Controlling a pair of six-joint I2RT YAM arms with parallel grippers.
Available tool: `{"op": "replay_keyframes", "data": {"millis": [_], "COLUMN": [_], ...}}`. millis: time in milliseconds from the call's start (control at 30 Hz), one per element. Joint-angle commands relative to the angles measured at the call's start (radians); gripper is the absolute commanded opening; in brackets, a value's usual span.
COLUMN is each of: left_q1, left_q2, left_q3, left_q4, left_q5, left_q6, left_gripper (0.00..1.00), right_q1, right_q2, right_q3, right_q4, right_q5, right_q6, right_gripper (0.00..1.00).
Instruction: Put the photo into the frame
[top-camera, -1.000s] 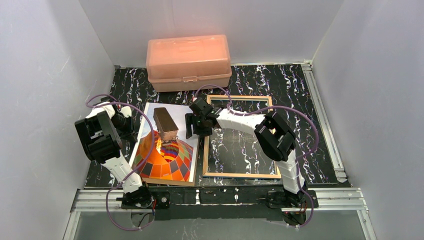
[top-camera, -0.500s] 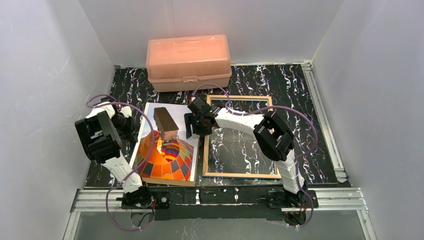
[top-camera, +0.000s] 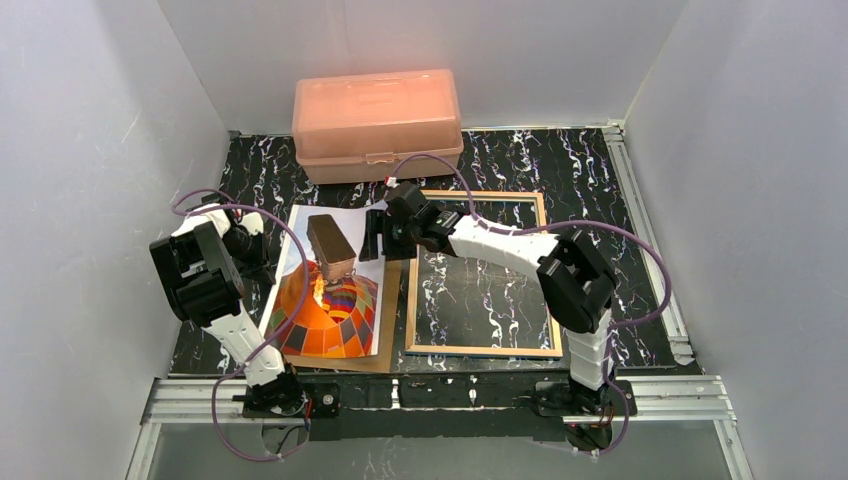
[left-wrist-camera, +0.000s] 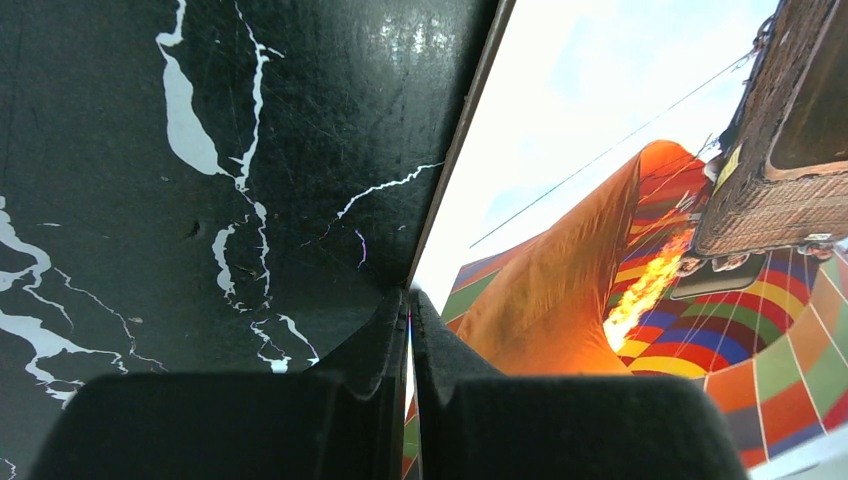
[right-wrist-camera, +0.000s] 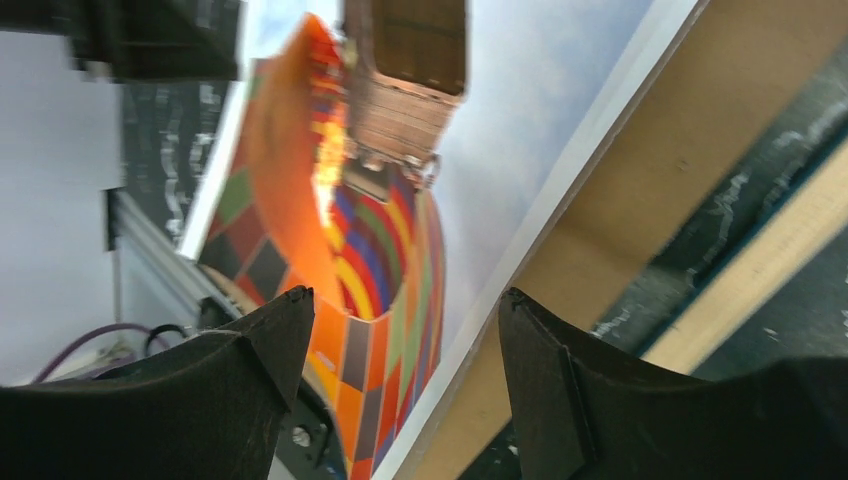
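The photo (top-camera: 335, 300), an orange chequered hot-air balloon print, lies face up on a brown backing board (top-camera: 390, 325) at the left of the table. My left gripper (top-camera: 265, 258) is shut on the photo's left edge; in the left wrist view the jaws (left-wrist-camera: 410, 305) pinch that thin edge of the photo (left-wrist-camera: 600, 200). My right gripper (top-camera: 375, 240) is open above the photo's right edge. In the right wrist view its fingertips (right-wrist-camera: 405, 300) straddle the photo (right-wrist-camera: 400, 230) and the board (right-wrist-camera: 620, 230). The frame (top-camera: 480, 351) lies flat to the right, wood-coloured side up.
A peach plastic box (top-camera: 377, 120) stands at the back, behind the photo and frame. White walls close in the left, right and back. A metal rail (top-camera: 450, 390) runs along the near edge by the arm bases. The frame's wooden edge (right-wrist-camera: 760, 270) shows beside my right fingers.
My right gripper has risen from the photo's right edge, moving slightly left and back. A wider brown strip of board now shows beside the photo. The left arm is still.
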Motion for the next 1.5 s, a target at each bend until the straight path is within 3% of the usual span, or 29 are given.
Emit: {"op": "replay_keyframes", "data": {"millis": [0,133,367,833,933,1233,1467], "left_q1": [-0.03,-0.029,-0.029,-0.028,-0.028,-0.028,-0.028], "left_q2": [0.022,0.022,0.021,0.011,0.013,0.007,0.006], "left_q3": [-0.037,-0.039,-0.04,-0.035,-0.026,0.002,-0.005], "left_q4": [-0.033,-0.033,-0.039,-0.021,-0.021,-0.044,-0.044], "left_q5": [0.107,0.104,0.103,0.033,0.014,0.008,-0.009], "left_q6": [-0.014,-0.013,-0.009,-0.017,-0.031,-0.029,-0.016], "left_gripper": [0.0,0.0,0.0,0.0,0.0,0.04,0.04], "right_q1": [0.035,0.033,-0.003,-0.069,-0.082,-0.098,-0.109], "right_q2": [-0.037,-0.044,-0.038,-0.151,-0.157,-0.145,-0.168], "right_q3": [-0.003,-0.047,-0.207,-0.271,-0.307,-0.358,-0.406], "right_q4": [0.202,0.281,0.669,0.687,0.748,0.822,0.885], "right_q5": [-0.129,-0.152,-0.314,-0.336,-0.346,-0.354,-0.368], "right_q6": [0.05,0.07,0.244,0.277,0.327,0.399,0.436], "right_gripper": [0.75,0.74,0.74,0.71,0.66,0.37,0.34]}}
